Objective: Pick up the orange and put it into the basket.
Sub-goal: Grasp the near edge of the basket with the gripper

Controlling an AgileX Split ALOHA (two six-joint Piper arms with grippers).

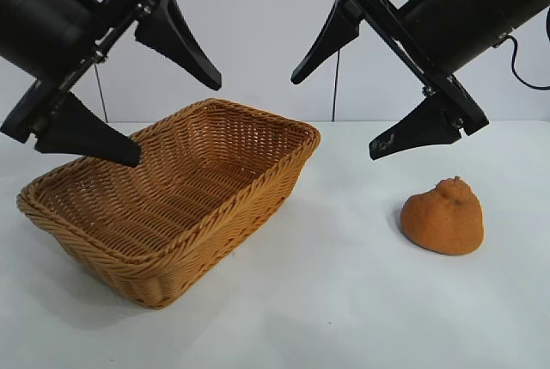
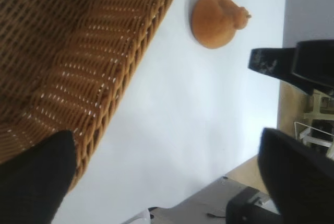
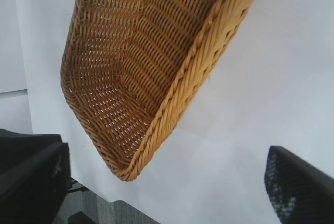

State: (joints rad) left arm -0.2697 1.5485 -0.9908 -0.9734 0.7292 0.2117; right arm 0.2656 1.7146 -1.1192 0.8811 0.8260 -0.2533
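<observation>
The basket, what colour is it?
The basket is tan-honey woven wicker, clearest in the exterior view.

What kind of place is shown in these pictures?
Probably a robot test bench in a lab: a bare white table before a plain wall, two black arms above it, and only a basket and an orange as props.

Bright, even overhead light, soft shadows on the table (image 1: 344, 317) (wrist views blurred near fingers)

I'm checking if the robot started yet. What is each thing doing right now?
orange: on the table, right of the basket, untouched.
basket: on the table, upright, nothing inside.
left gripper: open, above the basket, holding nothing.
right gripper: open, above the orange, holding nothing.
</observation>
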